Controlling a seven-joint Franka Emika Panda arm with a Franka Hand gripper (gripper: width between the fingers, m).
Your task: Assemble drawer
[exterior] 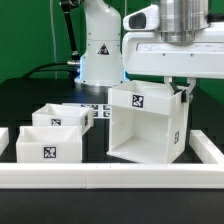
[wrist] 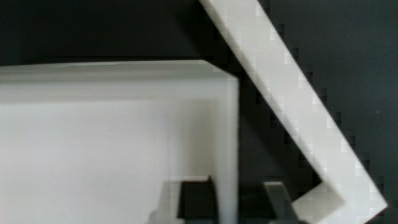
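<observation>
The drawer's large white casing (exterior: pixel 145 125) stands on the black table right of centre in the exterior view, its open side toward the camera and a tag on its front panel above the opening. Two shallow white trays (exterior: pixel 55 135) sit at the exterior view's left, one behind the other. My gripper (exterior: pixel 183 92) comes down from above onto the top edge of the casing's right wall. In the wrist view the thin wall (wrist: pixel 233 150) runs between the two dark fingers (wrist: pixel 192 203), which hold it from both sides. The gripper (wrist: pixel 233 203) is shut on that wall.
Long low white border rails run along the front (exterior: pixel 110 178) and the exterior view's right (exterior: pixel 208 150). A rail also crosses the wrist view diagonally (wrist: pixel 276 90). The marker board (exterior: pixel 95 108) lies behind the trays. The robot base (exterior: pixel 100 50) stands at the back.
</observation>
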